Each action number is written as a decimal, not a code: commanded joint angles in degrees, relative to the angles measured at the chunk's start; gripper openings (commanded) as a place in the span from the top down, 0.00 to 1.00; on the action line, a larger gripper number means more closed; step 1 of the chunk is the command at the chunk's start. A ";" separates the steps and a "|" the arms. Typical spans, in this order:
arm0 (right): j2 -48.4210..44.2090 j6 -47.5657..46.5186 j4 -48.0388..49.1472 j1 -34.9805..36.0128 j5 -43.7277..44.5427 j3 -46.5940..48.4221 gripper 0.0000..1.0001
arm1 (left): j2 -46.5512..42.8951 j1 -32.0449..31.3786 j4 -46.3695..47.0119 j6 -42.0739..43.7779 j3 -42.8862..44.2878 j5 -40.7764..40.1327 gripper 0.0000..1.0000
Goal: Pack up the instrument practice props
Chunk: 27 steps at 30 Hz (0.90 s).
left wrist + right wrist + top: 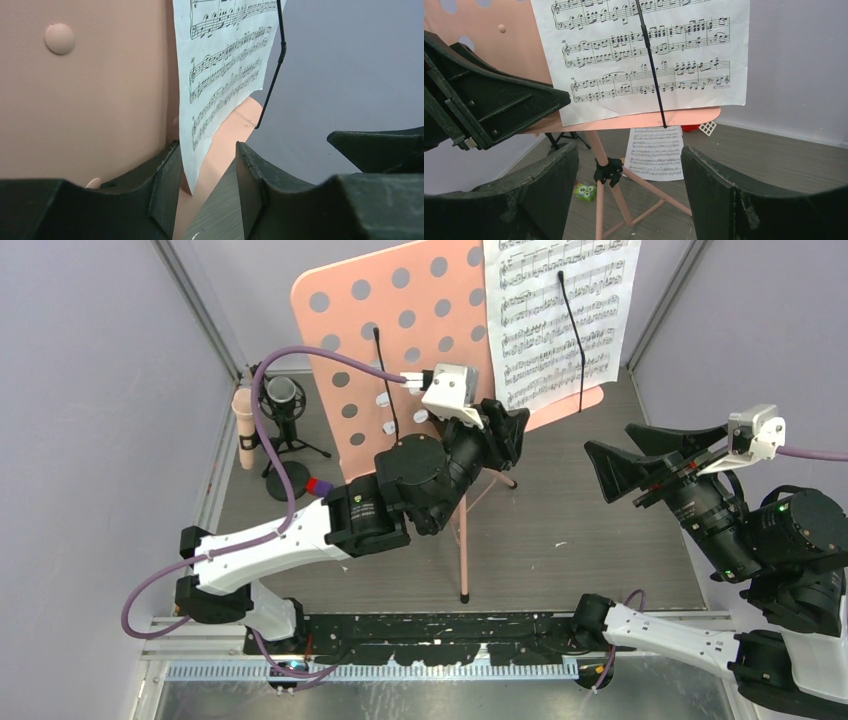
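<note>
The pink music stand (400, 330) stands mid-table with its perforated desk tilted up. A white sheet-music page (560, 310) rests on the desk's right half under a black wire holder (572, 340). My left gripper (505, 430) is open at the page's lower left corner. In the left wrist view the page (225, 65) hangs between the jaws, near the left finger (165, 185), unclamped. My right gripper (625, 465) is open and empty to the right of the stand. A second page (656, 152) lies flat behind the tripod legs (611, 195). The beige-pink cylinder (243, 425) stands far left beside a grey microphone in its black stand (283, 410).
A green toy block (585, 191) lies by the stand's legs. A red and blue block (318, 486) sits near the left arm. A red item (691, 127) and a white grid piece (707, 127) lie behind the desk. Grey walls enclose the table.
</note>
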 commanded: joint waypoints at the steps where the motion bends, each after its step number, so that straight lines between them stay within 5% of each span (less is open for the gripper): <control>1: -0.74 0.31 1.50 -0.13 -0.34 0.29 0.21 | -1.16 0.41 6.10 1.46 -0.30 0.02 0.57; 20: -0.52 0.82 0.96 -0.05 -0.81 0.78 0.21 | 1.25 3.94 5.76 3.06 3.82 1.07 0.53; 27: -0.75 1.00 0.87 -0.05 -0.90 0.60 0.21 | 2.59 3.97 6.10 4.13 5.64 1.87 0.61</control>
